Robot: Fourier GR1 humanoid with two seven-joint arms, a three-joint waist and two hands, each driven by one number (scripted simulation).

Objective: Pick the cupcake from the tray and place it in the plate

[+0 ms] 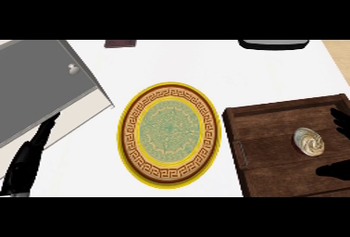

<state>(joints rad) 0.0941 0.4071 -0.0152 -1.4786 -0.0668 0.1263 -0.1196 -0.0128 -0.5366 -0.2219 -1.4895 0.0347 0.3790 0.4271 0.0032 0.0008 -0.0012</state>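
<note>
A cupcake (311,141) with pale swirled frosting sits on the dark wooden tray (266,120) at the right. My right hand (339,170) comes in from the right edge: fingers (340,115) show above the cupcake and the thumb below it, spread apart and not touching it. The round plate (171,134), with a yellow rim and a brown and green pattern, lies in the middle of the counter with nothing on it. My left hand (27,162) rests at the lower left, fingers straight and pointing up.
A grey cabinet door (41,88) with a small knob stands open at the upper left, close to my left hand. A dark object (120,44) and a black and white item (273,44) lie at the counter's far edge.
</note>
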